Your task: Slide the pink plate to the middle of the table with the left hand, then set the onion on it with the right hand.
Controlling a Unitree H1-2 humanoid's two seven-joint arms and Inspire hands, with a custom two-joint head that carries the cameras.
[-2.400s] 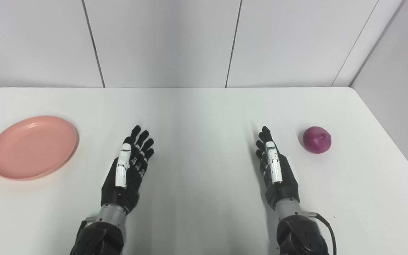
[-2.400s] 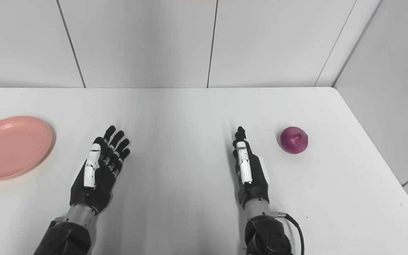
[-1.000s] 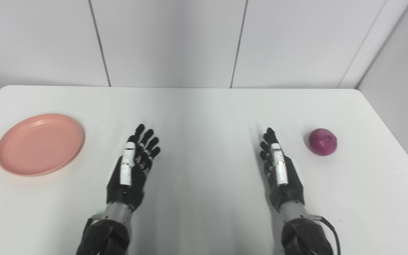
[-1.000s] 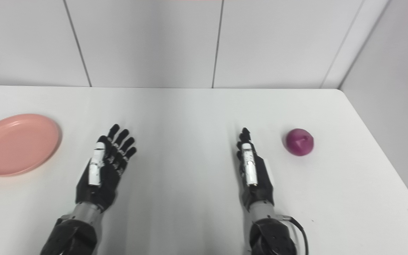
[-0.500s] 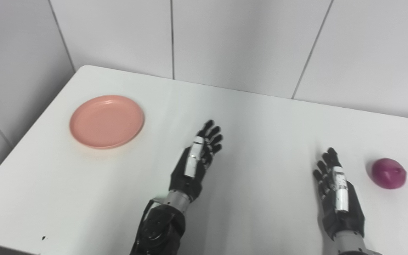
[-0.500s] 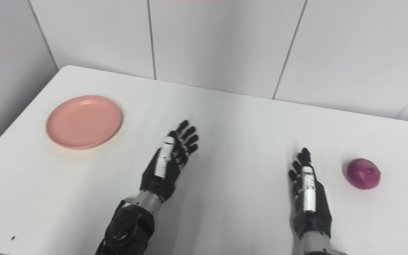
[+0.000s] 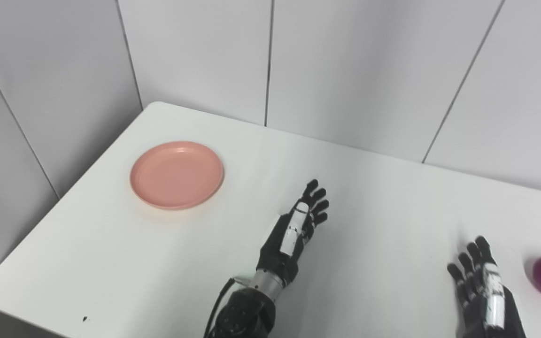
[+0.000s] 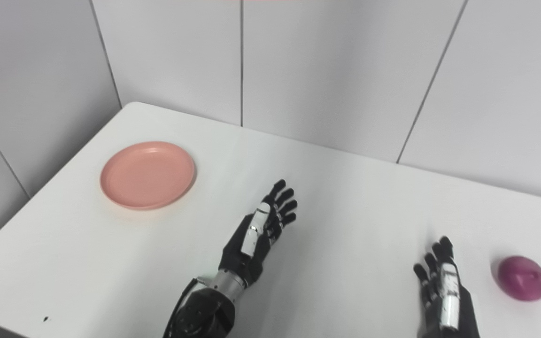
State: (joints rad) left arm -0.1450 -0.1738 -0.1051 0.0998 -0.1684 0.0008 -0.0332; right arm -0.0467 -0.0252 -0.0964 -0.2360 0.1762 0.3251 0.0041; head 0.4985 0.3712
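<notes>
Although the whole scene has swung across both views over the last second, that is the head turning toward the left side of the table (image 8: 345, 225) — not the things moving: the pink plate (image 8: 148, 174) and the onion (image 8: 522, 278) keep their places relative to the two hands. The left hand (image 8: 257, 237) is still released, fingers spread and holding nothing, low over the bare tabletop; the plate lies well apart from it, ahead and off to its outer side, near the table's left end. The right hand (image 8: 444, 288) is likewise loose and empty, now partly cut by the bottom edge of the picture, with the onion just beyond its outer side and not touched. So nothing of the task is done yet — the plate has not been slid and the onion has not been lifted. The turned gaze suggests the plate step is about to begin, and the left hand would have to travel outward and forward to reach the plate's rim.
</notes>
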